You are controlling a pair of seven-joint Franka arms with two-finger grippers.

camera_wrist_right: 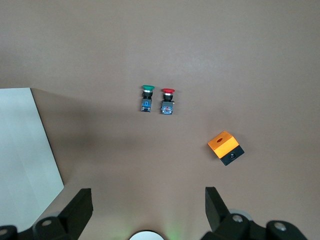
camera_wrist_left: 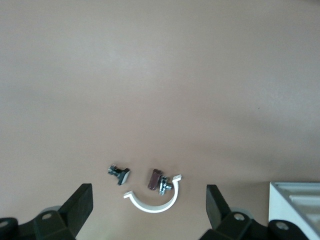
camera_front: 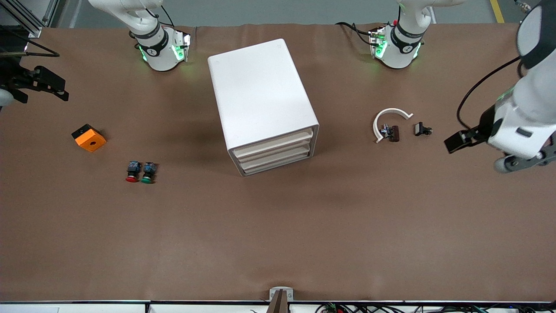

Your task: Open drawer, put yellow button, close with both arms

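Observation:
The white cabinet (camera_front: 260,95) stands mid-table with all three drawers shut; the top drawer (camera_front: 278,141) faces the front camera. The yellow button shows in the front and right wrist views. My left gripper (camera_front: 460,139) is open and empty in the air over the left arm's end of the table, beside a white C-shaped clip (camera_wrist_left: 152,202). In its wrist view the left gripper (camera_wrist_left: 149,200) has its jaws wide apart. My right gripper (camera_front: 39,84) is open and empty over the right arm's end; its wrist view (camera_wrist_right: 149,202) shows bare table between the jaws.
A red-capped button (camera_front: 132,171) and a green-capped button (camera_front: 148,172) lie side by side toward the right arm's end, with the yellow button (camera_front: 89,138) beside them. By the clip (camera_front: 388,119) lie a brown part (camera_front: 393,133) and a small black part (camera_front: 421,129).

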